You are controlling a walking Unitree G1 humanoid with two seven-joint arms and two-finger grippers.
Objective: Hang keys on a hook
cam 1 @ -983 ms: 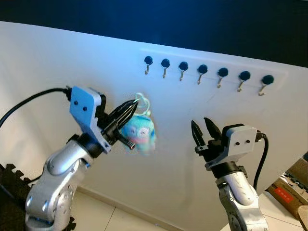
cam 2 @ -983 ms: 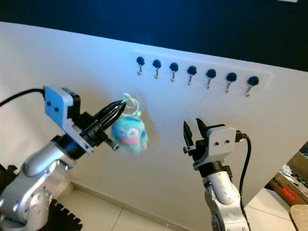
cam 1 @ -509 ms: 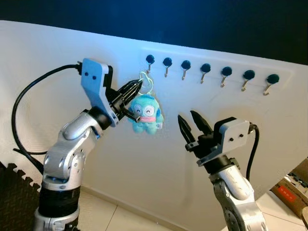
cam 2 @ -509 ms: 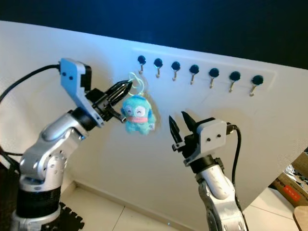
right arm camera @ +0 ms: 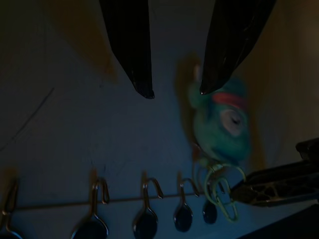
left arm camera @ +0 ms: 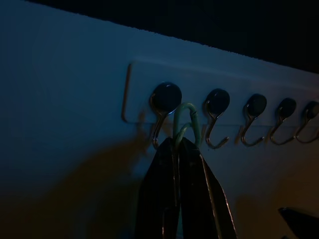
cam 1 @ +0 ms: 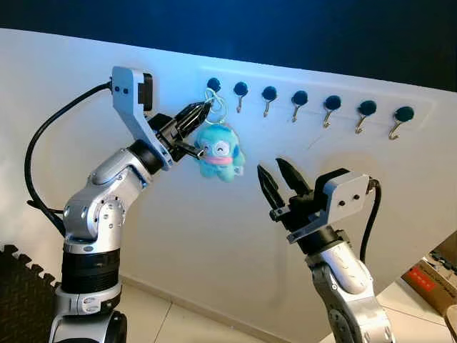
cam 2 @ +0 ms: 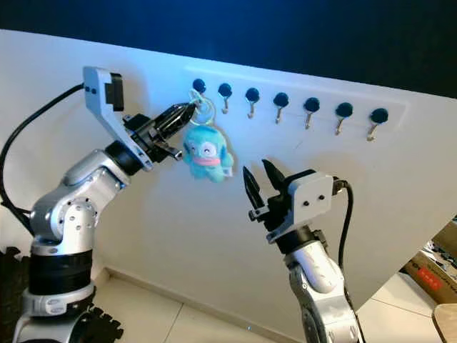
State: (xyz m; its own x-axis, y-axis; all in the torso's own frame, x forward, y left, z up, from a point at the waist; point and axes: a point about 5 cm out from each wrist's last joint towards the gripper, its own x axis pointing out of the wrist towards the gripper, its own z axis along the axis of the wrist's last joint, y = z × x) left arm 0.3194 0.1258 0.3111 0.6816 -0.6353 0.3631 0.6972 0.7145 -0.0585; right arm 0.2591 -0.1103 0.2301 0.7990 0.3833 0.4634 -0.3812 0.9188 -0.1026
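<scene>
Your left gripper (cam 1: 202, 113) was raised to the hook rail (cam 1: 421, 108) on the white wall (cam 1: 107, 71), its fingers (left arm camera: 164, 199) pressed together on the pale green loop (left arm camera: 188, 117) of the keychain. A blue plush (cam 1: 218, 150) hung from that loop, just below the fingertips and apart from the wall's lower area. The rail carried 7 hooks, each with a dark round cap. In the left wrist view the loop stood between hook 1 (left arm camera: 162, 112) and hook 2 (left arm camera: 215, 119) at the rail's left end, close in front of them; whether it touched either hook could not be told. Your right gripper (cam 1: 275, 182) was held lower and to the right of the plush, well below the rail, fingers (right arm camera: 132, 45) spread apart and holding nothing.
</scene>
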